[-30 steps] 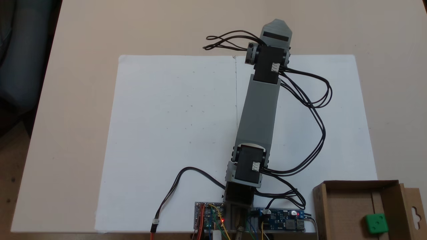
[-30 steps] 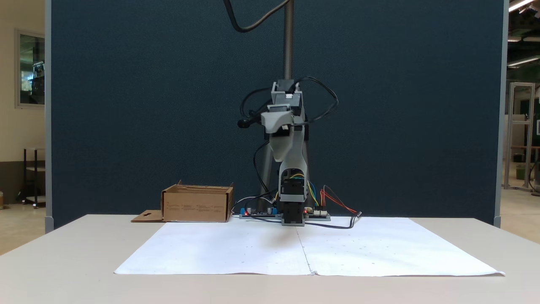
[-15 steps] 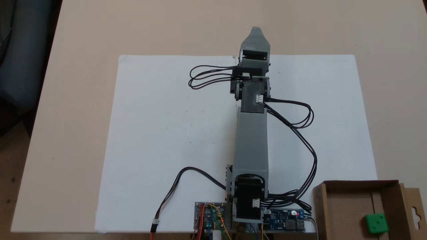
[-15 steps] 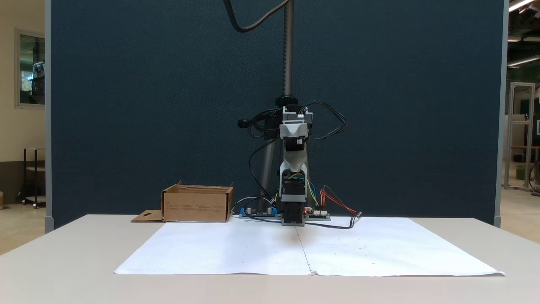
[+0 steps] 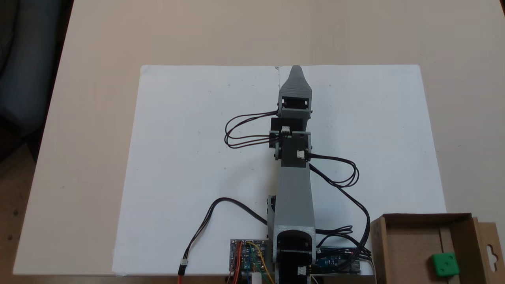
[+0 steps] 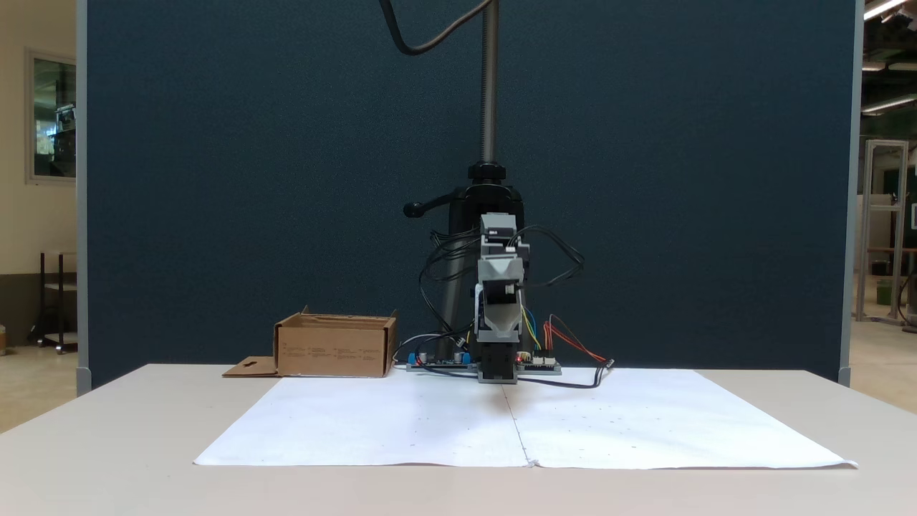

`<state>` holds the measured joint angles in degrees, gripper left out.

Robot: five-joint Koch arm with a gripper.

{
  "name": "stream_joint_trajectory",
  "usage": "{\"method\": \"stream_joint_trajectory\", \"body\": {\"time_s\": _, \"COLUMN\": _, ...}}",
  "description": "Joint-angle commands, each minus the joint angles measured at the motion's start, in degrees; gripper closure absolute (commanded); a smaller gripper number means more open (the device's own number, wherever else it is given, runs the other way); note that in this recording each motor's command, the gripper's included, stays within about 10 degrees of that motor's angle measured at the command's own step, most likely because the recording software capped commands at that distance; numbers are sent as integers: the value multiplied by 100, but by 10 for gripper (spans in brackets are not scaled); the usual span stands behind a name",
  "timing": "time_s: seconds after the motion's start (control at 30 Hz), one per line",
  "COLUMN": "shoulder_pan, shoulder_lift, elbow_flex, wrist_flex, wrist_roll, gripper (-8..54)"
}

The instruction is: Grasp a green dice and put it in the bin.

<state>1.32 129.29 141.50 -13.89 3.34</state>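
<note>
From my screen the green dice was bright green, its pips the same green, inside the plain brown cardboard bin. The tabletop was pale beige — the paper sheet on it white. My arm was grey with black motors and black cables; the backdrop panel was dark blue.

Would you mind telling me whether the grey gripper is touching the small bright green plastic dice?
Apart. A fixed view from above shows the gripper over the white paper, while the green dice lies inside the brown cardboard bin.
</note>
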Motion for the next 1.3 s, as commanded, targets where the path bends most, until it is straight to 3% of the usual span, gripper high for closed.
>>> {"method": "stream_joint_trajectory", "body": {"time_s": 0.0, "shoulder_pan": 18, "shoulder_lift": 650, "elbow_flex": 149, "wrist_flex": -947, "wrist_roll": -202, "gripper": 43}}
{"method": "stream_joint_trajectory", "body": {"time_s": 0.87, "shoulder_pan": 0, "shoulder_lift": 686, "elbow_flex": 3604, "wrist_flex": -5649, "wrist_roll": -229, "gripper": 37}}
{"method": "stream_joint_trajectory", "body": {"time_s": 1.27, "shoulder_pan": 9, "shoulder_lift": 668, "elbow_flex": 3788, "wrist_flex": -7680, "wrist_roll": -272, "gripper": 4}}
